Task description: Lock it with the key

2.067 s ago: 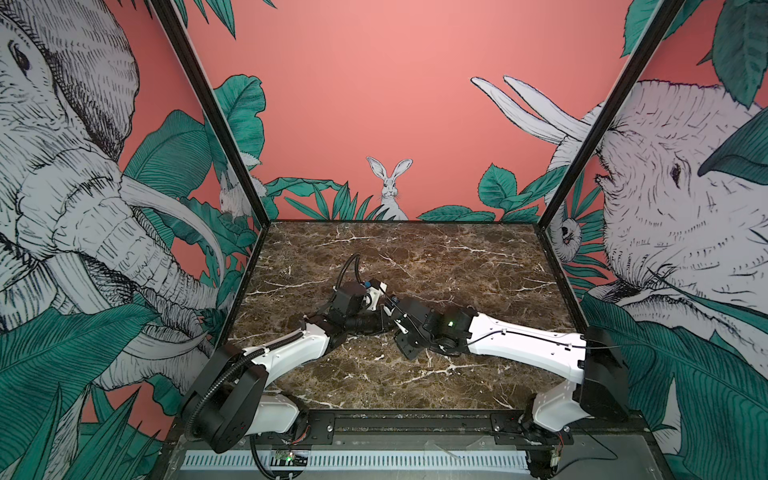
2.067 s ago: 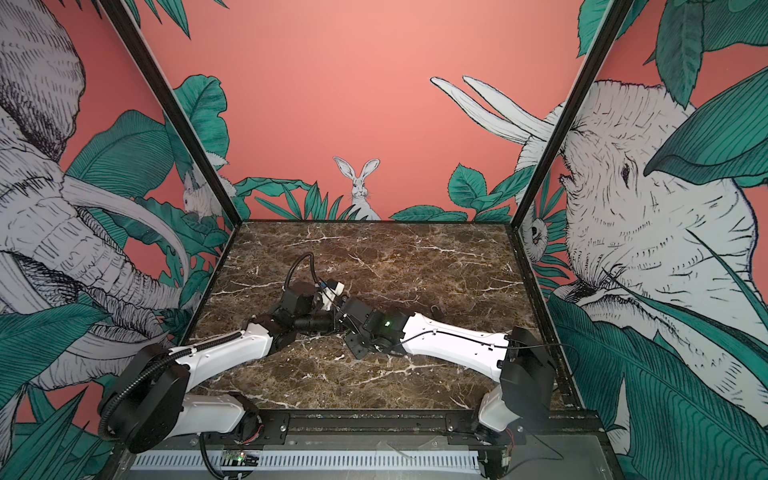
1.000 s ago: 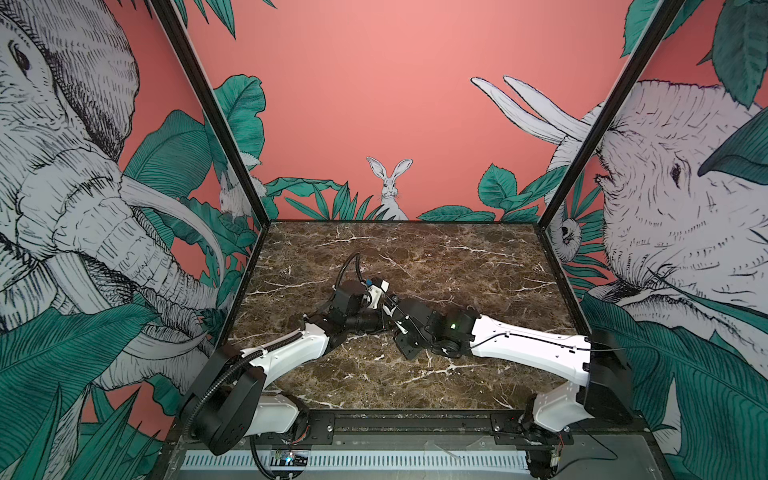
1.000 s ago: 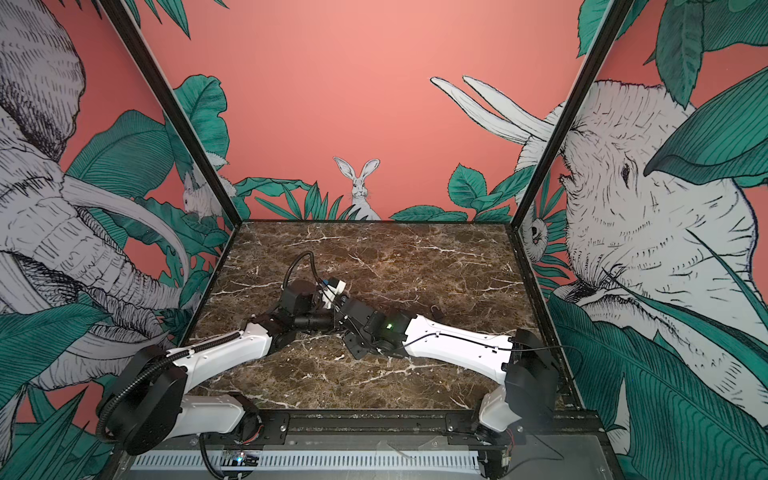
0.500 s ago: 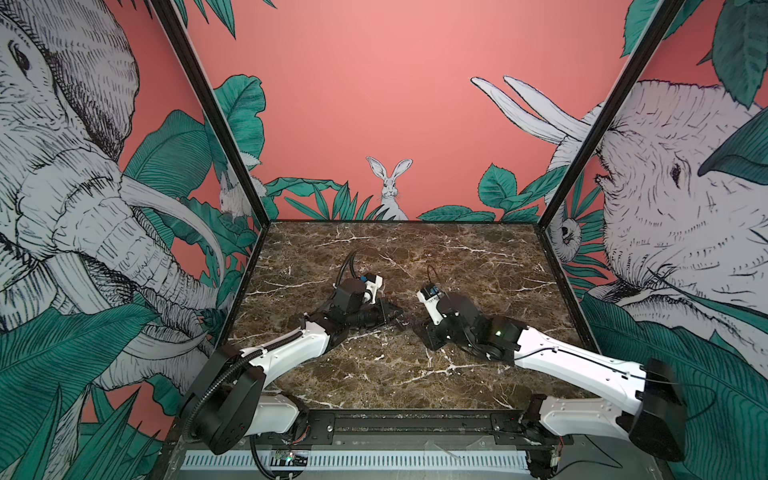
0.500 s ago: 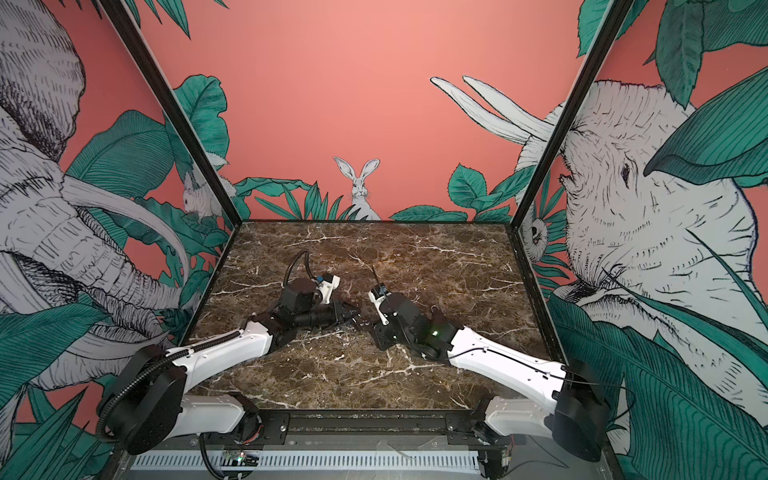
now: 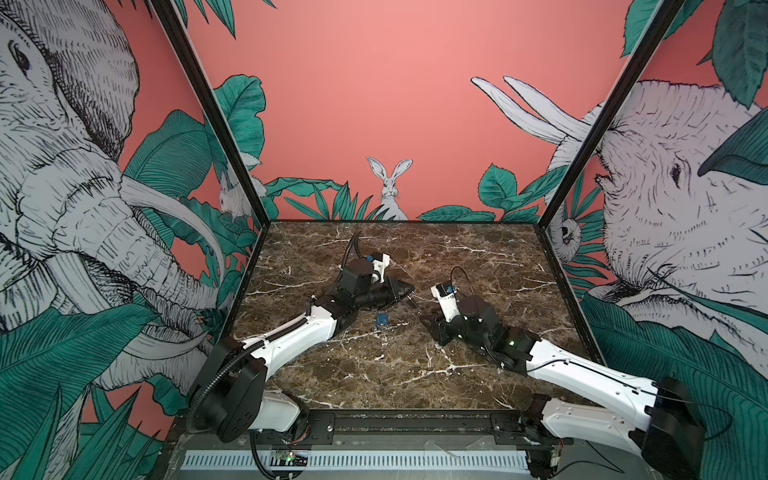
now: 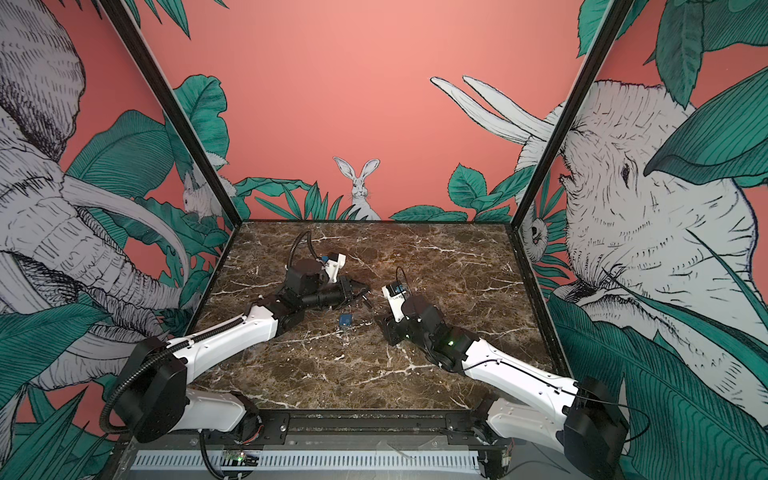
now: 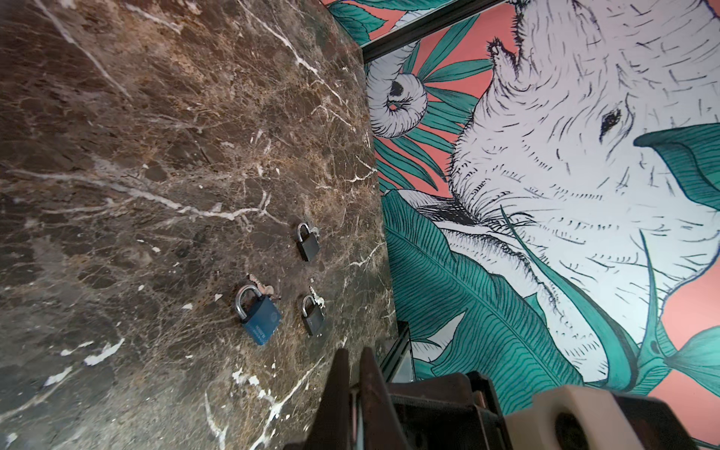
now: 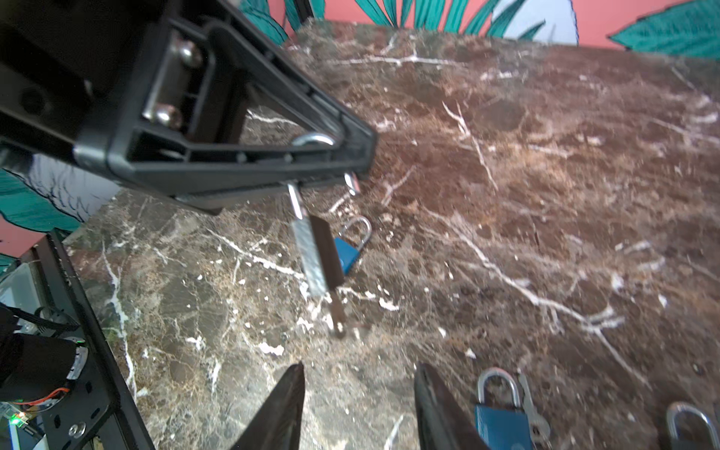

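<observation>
Above the desk (image 7: pixel 374 376), left hand (image 9: pixel 353 356): pinched shut on the shackle (image 10: pixel 313 139) of the dark padlock (image 10: pixel 319 255), which hangs tilted, body downward, clear of the marble.
Key (image 10: pixel 337 311): sticking out of the bottom end of the dark padlock (too blurred in the right wrist view to read how far it is turned).
Right hand (image 10: pixel 360 368): fingers parted to a middling width with nothing between them, near the key but apart from it.
Blue padlock (image 7: pixel 381 319): flat on the desk, just below the left hand in a top view.
Second blue padlock (image 10: pixel 502 422): on the desk beside the right hand, a loose key (image 10: pixel 532 415) lying against it.
</observation>
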Controlling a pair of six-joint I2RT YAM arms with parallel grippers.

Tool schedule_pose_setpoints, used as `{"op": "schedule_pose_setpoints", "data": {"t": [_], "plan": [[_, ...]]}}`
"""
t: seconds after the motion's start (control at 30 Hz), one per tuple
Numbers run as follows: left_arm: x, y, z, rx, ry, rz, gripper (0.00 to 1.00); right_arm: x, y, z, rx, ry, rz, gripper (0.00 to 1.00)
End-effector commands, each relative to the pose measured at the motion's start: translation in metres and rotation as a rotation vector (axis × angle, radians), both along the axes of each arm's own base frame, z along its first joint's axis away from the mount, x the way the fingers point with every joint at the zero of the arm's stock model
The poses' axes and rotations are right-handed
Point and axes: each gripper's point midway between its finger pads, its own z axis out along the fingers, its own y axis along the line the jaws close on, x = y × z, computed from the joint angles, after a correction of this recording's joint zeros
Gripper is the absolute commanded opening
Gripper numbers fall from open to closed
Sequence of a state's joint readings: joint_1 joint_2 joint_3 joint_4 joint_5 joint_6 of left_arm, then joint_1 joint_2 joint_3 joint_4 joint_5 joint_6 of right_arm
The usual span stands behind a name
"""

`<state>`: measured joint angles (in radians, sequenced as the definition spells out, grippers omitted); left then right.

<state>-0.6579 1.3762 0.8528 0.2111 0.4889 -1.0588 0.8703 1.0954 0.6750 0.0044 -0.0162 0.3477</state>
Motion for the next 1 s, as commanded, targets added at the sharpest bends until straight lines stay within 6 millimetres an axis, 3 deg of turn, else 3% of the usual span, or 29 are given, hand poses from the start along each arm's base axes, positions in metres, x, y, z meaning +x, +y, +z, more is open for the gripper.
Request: {"op": "schedule_pose_setpoints", "data": {"t": [0.0, 0.43, 0.97], "plan": [[-0.003, -0.007, 0.011, -0.012, 0.007, -0.018, 0.00, 0.007, 0.012, 0.021, 0.042, -0.081, 0.039, 0.45], [-0.010, -0.016, 0.017, -0.013, 0.011, -0.051, 0.00, 0.019, 0.015, 0.025, 0.011, -0.116, 0.044, 0.34], [-0.011, -0.020, 0.020, -0.030, 0.014, -0.077, 0.00, 0.019, 0.026, 0.031, 0.047, -0.104, 0.093, 0.24]]}}
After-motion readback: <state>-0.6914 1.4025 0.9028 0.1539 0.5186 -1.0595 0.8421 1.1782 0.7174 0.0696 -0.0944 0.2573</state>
